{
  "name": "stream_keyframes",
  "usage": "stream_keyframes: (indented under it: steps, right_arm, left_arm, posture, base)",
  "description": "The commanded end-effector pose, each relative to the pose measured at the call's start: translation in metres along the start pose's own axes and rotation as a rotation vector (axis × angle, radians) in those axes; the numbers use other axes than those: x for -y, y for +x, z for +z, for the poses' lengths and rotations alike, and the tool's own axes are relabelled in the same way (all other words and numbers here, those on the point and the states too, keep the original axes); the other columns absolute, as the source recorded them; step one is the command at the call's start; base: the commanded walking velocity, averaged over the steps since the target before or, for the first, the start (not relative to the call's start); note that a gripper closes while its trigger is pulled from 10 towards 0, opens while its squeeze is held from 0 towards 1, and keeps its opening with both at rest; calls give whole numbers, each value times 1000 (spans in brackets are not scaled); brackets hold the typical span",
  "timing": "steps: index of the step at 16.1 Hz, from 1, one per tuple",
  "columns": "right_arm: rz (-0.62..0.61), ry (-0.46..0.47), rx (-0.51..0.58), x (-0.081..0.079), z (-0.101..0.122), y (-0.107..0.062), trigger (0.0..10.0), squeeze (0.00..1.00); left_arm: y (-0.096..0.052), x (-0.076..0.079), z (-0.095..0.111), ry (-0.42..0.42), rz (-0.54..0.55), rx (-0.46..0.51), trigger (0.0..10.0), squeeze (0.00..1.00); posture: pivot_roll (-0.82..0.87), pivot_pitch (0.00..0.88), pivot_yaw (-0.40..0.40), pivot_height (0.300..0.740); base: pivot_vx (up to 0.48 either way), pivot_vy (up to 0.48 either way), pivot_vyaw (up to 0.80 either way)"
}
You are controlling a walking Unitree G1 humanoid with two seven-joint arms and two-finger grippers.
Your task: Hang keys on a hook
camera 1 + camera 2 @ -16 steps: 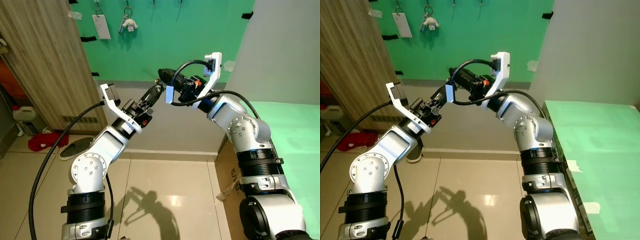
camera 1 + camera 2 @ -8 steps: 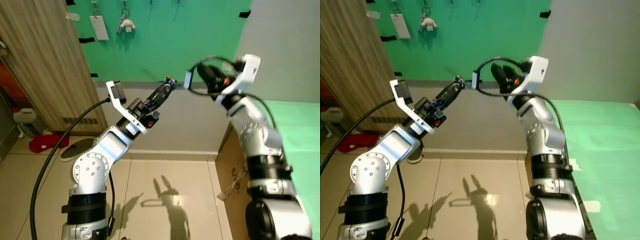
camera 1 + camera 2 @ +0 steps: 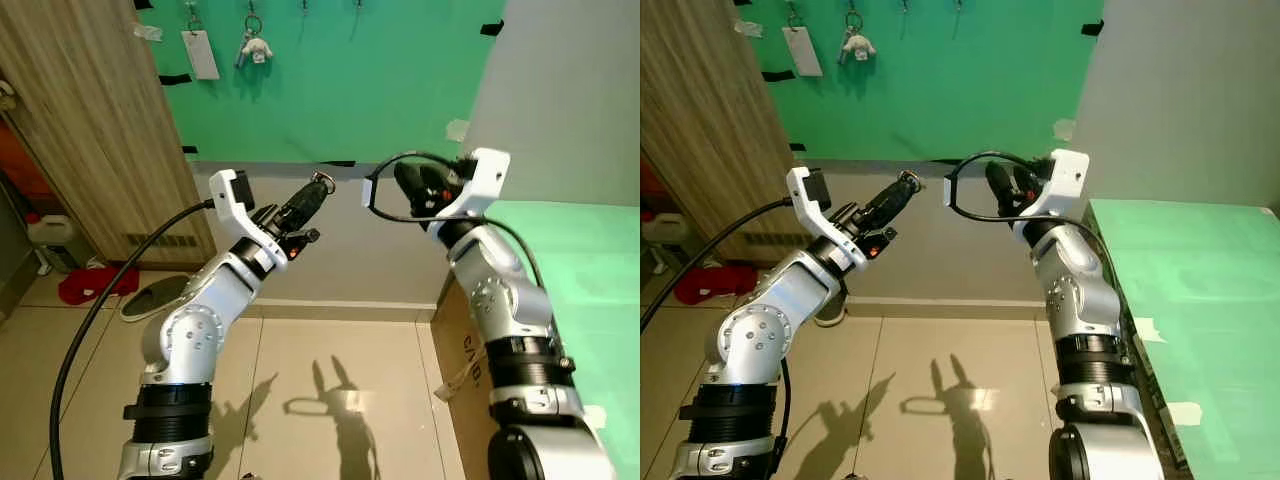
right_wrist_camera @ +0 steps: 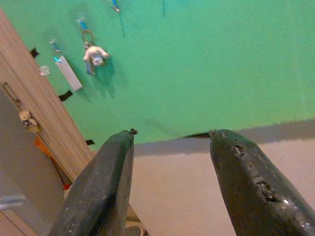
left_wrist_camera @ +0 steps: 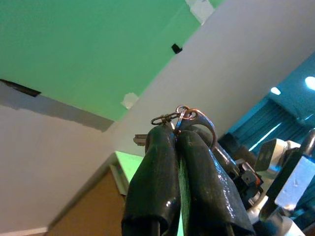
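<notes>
Green wall [image 3: 330,70], keys [image 5: 179,116] between fingers [image 5: 152,172]

Wall: green panel [image 3: 380,80] above a grey band, bearing a row of hooks.
Hooks: a white tag [image 3: 201,53] hangs from one; a small white plush keyring [image 3: 251,45] hangs from the next.
Floor: beige tiles [image 3: 330,400]; a red cloth [image 3: 85,284] and a dark slipper [image 3: 150,297] lie near the wooden door.

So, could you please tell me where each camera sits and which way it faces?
Left eye, right eye: on the head, looking forward and down at both arms, green wall, floor.
Left wrist: along the left gripper, shut on the key ring.
Right wrist: along the open right gripper, toward the wall.
Shared: hanging white tag and plush keychain.
</notes>
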State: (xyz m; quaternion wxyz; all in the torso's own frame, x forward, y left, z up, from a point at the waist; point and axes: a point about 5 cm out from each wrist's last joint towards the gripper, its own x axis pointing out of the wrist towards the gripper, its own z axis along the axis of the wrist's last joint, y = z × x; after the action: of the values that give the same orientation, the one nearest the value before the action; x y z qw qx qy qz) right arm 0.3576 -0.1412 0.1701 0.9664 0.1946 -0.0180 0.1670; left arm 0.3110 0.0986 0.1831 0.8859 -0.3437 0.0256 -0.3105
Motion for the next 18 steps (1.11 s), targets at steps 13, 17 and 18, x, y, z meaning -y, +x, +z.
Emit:
stream_keyframes:
  steps: [13,17,18]
  right_arm:
    - [38,-60,-189,-23,-64,-30,10000,0]
    - [43,-348,-17,-31,-45,-29,10000,0]
    - [45,-475,44,-34,-38,-30,10000,0]
  left_arm:
    - [1,-47,3,434,501,-31,10000,0]
    - [-2,-42,20,641,505,105,10000,0]
    - [-5,-35,24,720,490,137,10000,0]
  posture:
    - [6,0,48,740]
    - [5,0,52,740]
    - [2,0,52,740]
  base:
    - [0,0,0]
    - [0,0,0]
    - [0,0,0]
